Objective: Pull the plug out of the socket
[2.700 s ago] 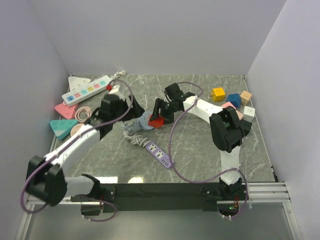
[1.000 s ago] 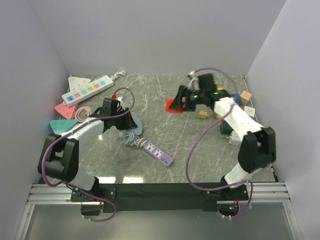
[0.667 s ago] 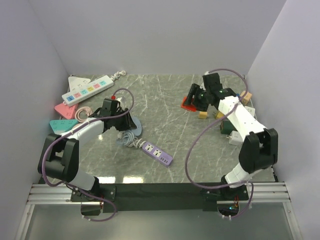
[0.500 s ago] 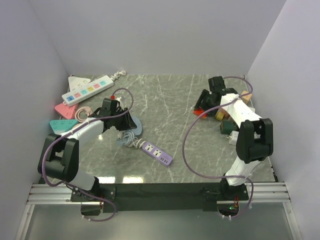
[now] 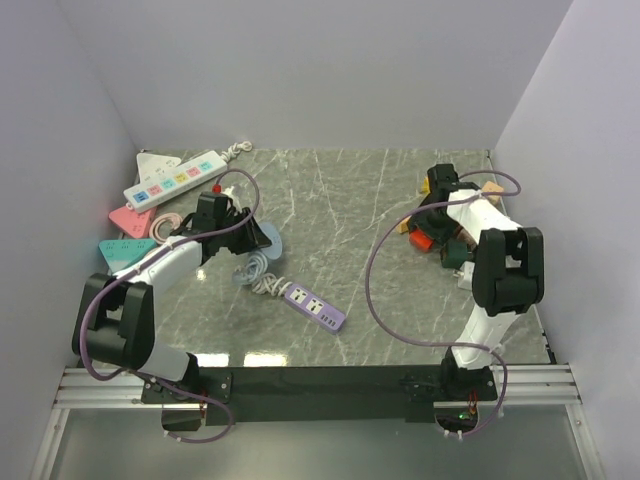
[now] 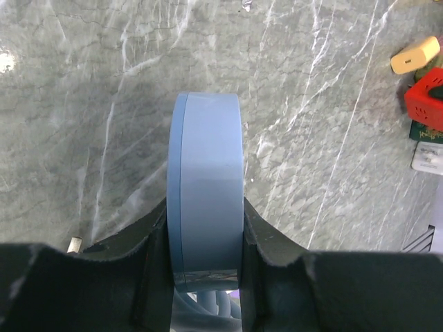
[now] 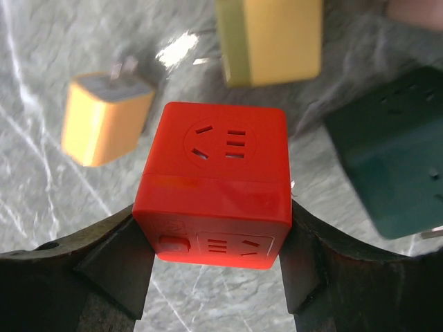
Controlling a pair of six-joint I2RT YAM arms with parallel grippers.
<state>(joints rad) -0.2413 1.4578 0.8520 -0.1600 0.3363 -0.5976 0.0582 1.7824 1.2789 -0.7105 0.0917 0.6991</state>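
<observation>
Separately, left hand (image 6: 205, 221) grips one disc (image 6: 205, 173), right hand (image 7: 211, 232) one red cube (image 7: 218, 159).

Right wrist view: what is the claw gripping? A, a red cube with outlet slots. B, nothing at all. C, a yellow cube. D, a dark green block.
A: the red cube sits pinched between the two sides of the right claw, its outlet slots facing the camera.

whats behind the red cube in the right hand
Around the red cube, gripped by the right hand, you can see the marble table, an orange adapter, a yellow block and a dark green block. Anything directly behind the cube is covered.
</observation>
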